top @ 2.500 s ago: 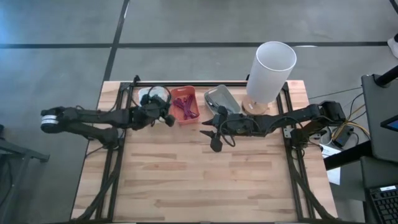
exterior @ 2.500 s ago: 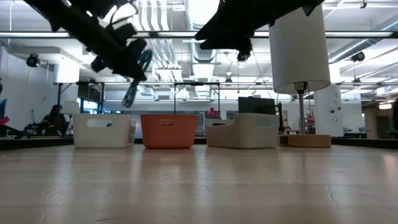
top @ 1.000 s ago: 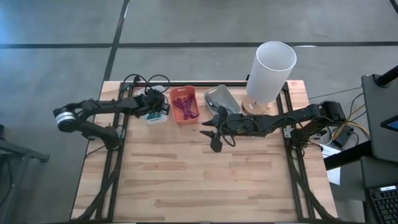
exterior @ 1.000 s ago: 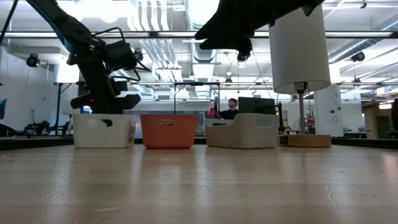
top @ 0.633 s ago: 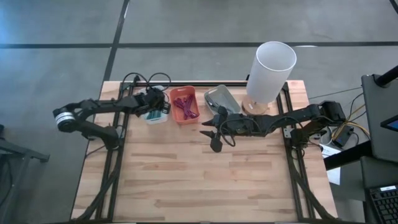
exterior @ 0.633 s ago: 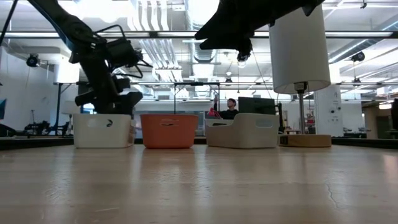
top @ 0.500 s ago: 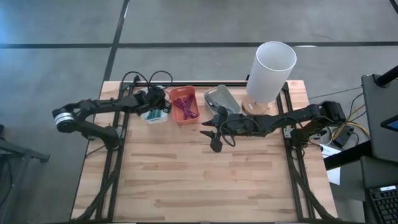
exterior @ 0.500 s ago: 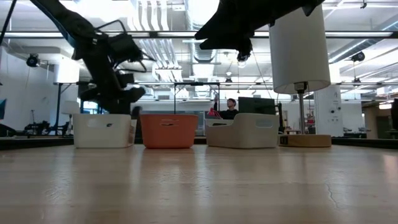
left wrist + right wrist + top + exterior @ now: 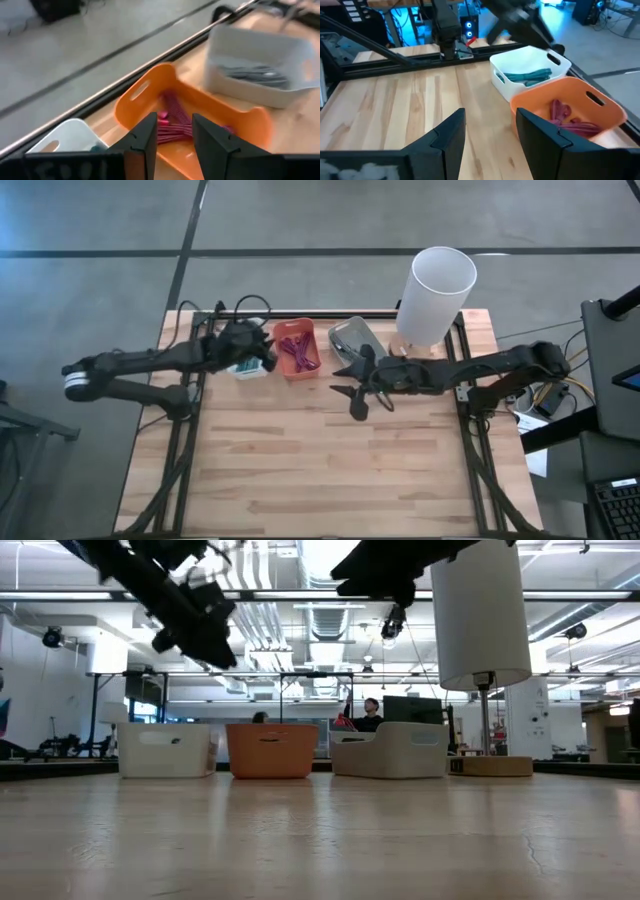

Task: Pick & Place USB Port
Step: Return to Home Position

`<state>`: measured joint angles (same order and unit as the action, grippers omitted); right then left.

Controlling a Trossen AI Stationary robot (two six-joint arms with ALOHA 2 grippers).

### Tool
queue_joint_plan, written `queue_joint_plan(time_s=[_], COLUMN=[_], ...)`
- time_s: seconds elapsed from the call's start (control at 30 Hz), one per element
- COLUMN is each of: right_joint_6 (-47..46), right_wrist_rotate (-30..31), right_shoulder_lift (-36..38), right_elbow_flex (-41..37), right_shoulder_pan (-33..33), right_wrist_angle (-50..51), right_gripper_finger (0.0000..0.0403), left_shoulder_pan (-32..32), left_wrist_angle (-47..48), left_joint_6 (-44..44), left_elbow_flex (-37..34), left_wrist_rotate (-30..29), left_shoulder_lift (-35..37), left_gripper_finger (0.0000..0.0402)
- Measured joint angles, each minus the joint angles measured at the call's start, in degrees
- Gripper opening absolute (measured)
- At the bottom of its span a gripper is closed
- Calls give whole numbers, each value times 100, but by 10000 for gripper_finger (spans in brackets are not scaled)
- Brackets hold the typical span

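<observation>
Cables lie in white bin, upper left of high view; apparently none left on table. Left gripper and right gripper: 2 parted, empty pairs; only homing left.

The left gripper has dropped its cable and risen above the white bin; the right gripper has edged back slightly.
</observation>
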<state>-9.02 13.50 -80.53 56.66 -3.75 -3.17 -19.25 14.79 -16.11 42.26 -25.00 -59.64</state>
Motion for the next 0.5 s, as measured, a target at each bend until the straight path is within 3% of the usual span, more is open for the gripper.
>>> queue_joint_plan(time_s=[0.23,0.5], right_joint_6=[198,463], right_wrist_rotate=[3,-2], right_shoulder_lift=[746,1555], right_elbow_flex=[-335,-1316], right_shoulder_pan=[-81,-98], right_wrist_angle=[239,-454], right_gripper_finger=[169,169], left_shoulder_pan=[809,1253], left_wrist_angle=[-191,-1546], left_joint_6=[386,1032], left_elbow_flex=[-505,-1508], left_wrist_rotate=[-395,-308], left_shoulder_lift=[1030,1860], left_gripper_finger=[115,115])
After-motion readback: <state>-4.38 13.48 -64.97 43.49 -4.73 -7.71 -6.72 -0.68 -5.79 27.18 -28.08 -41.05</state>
